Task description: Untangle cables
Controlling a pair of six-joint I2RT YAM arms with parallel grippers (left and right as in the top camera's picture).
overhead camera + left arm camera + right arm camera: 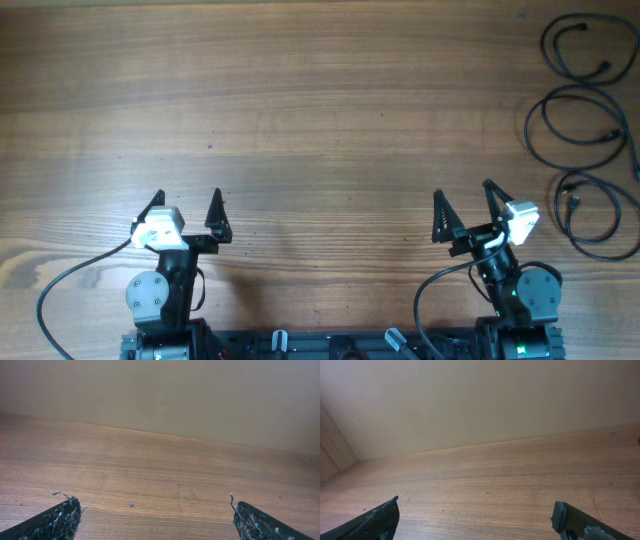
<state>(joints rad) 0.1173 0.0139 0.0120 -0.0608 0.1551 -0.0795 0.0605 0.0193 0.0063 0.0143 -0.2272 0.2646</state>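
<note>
Since the cables point(585, 125) lie as three loose coils in a column at the far right of the table point(300, 100), this reads as nearly done, not a knot. Top coil point(590, 48), middle coil point(578, 125) and bottom coil point(592, 215) are each their own loop, with plug ends tucked inside. Gaps between neighbours are slim. Top and middle nearly touch, and a strand on the right runs partly out of the overhead view, so I can't tell if any two cross there.

Left tool point(187, 197) and right tool point(462, 192) are both released, jaws wide and empty, at the near edge, well apart from the cables. Wrist views show only bare table.

If a crossing remains, my take:
- Use the right tool, it's the nearer one. The left is far across the table.
- Pinch a single strand on a coil's outer arc, away from the plug.
- Lift just clear of the table and drag toward the open middle, away from the other two.
- Go slow, since thin cable may slip or tow a neighbour if loops catch.
- Don't push right, because the table's extent that way is out of view.
</note>
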